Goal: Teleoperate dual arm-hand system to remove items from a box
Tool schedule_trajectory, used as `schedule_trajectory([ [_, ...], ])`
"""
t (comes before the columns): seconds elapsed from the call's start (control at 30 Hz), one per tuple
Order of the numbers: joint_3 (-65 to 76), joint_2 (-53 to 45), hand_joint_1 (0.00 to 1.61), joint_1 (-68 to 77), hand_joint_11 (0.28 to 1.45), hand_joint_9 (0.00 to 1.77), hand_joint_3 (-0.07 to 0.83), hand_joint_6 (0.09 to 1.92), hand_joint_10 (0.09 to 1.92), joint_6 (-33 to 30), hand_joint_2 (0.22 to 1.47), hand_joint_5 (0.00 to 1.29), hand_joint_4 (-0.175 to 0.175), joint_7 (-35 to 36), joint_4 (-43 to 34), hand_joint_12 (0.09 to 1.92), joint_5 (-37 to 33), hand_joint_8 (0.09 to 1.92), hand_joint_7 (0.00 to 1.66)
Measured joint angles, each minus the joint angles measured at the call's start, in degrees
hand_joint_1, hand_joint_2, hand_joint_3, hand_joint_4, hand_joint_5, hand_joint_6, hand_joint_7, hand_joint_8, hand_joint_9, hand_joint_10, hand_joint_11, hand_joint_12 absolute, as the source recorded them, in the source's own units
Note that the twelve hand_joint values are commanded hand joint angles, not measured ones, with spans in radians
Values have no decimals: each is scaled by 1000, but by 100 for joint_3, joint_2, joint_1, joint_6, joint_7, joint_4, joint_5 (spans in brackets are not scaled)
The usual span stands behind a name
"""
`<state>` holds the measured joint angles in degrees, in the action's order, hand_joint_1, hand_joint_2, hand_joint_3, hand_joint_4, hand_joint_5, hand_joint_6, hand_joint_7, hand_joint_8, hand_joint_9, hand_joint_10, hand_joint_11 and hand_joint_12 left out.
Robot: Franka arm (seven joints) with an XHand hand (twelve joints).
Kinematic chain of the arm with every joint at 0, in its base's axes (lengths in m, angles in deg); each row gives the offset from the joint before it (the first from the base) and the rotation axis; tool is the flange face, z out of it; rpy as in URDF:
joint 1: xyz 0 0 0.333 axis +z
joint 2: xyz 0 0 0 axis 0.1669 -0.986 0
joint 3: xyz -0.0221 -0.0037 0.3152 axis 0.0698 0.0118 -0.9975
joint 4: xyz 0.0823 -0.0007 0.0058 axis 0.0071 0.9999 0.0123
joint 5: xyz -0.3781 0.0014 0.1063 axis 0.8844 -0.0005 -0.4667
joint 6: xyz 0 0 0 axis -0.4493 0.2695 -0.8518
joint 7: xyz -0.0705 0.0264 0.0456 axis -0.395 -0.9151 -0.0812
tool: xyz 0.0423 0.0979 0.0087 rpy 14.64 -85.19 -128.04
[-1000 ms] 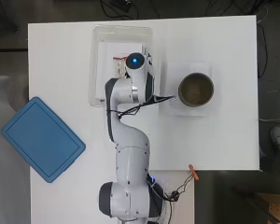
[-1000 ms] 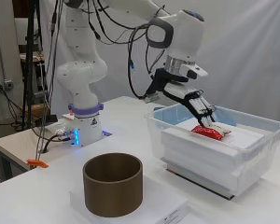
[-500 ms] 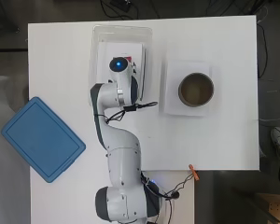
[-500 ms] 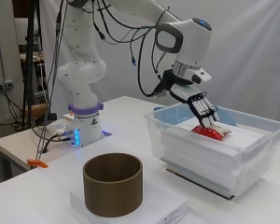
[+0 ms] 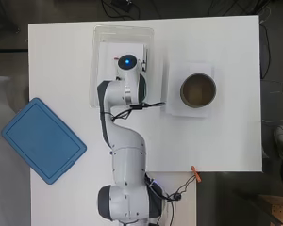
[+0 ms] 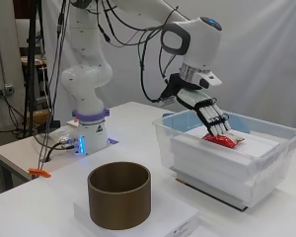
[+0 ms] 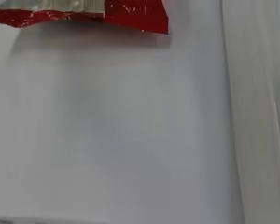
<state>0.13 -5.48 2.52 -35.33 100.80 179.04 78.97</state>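
Observation:
A clear plastic box (image 5: 96,70) (image 6: 197,158) stands at the table's far side, lined with a white pad. On that pad lies a red foil packet (image 6: 223,140) (image 7: 130,14); from overhead only a sliver of the packet (image 5: 116,59) shows beside the arm. My hand (image 6: 208,111) reaches down into the box from above. Its fingers (image 6: 218,126) are straight and point down, with their tips at the packet's near edge. Nothing is held. The overhead view hides the hand under the arm.
A brown round container (image 5: 198,90) (image 6: 119,194) sits on a white pad to the right of the box. A blue lid (image 5: 42,140) lies at the table's left edge. An orange clip (image 5: 194,173) (image 6: 39,173) lies near the arm's base, with cables.
The hand has shifted across the box and come lower, its fingers now straight over the red packet. The packet lies where it was.

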Motion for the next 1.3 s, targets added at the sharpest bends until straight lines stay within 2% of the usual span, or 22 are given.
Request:
schedule_trajectory([
  [0.2,-10,-140,204,-65,438,447,-10,87,87,-108,990,370,139,-22,-41,87,-29,87,414],
  [0.37,58,-192,205,-114,423,434,-10,87,87,-96,979,367,143,270,-270,87,-197,87,414],
  [0.43,99,-285,201,-144,411,379,-13,87,87,-60,963,343,147,249,-350,87,-368,87,341],
  [0.57,78,-468,181,-172,434,469,-2,87,87,-92,952,395,160,104,-150,87,-419,87,434],
  [0.73,-105,-661,185,-166,441,461,0,87,87,-217,952,418,160,-58,-70,87,-454,87,436],
  [0.77,-142,-703,438,-168,447,511,-12,479,87,-240,1059,539,165,-66,-89,87,-518,87,534],
  [0.8,-172,-726,758,-168,463,613,-9,816,87,-275,1122,666,43,-74,-106,87,-537,436,663],
  [0.83,-204,-718,972,-161,476,709,-4,1020,87,-337,1160,742,-55,-109,-108,87,-505,795,740],
  [0.87,-240,-669,1091,-156,483,778,-1,1129,87,-458,1180,781,-114,-189,-60,87,-417,1014,781],
  [0.9,-280,-603,1150,-154,487,830,-1,1191,87,-647,1189,839,-146,-290,35,87,-306,1099,781],
  [0.93,-308,-558,1175,-154,492,872,-2,1214,87,-825,1191,879,-141,-360,133,87,-228,1140,776],
  [1.03,-429,-435,1185,-144,450,940,-1,1176,87,-1283,1185,931,-59,-657,326,87,11,1188,781],
  [1.1,-467,-364,1184,-142,415,956,-1,1136,87,-1399,1178,945,-21,-786,358,87,94,1193,795],
  [1.2,-509,-156,1184,-150,398,965,-1,1112,87,-1586,1170,951,4,-742,488,87,21,1180,814],
  [1.3,-547,50,1183,-153,407,969,0,1127,87,-1603,1170,942,13,-649,503,87,-140,1158,826],
])
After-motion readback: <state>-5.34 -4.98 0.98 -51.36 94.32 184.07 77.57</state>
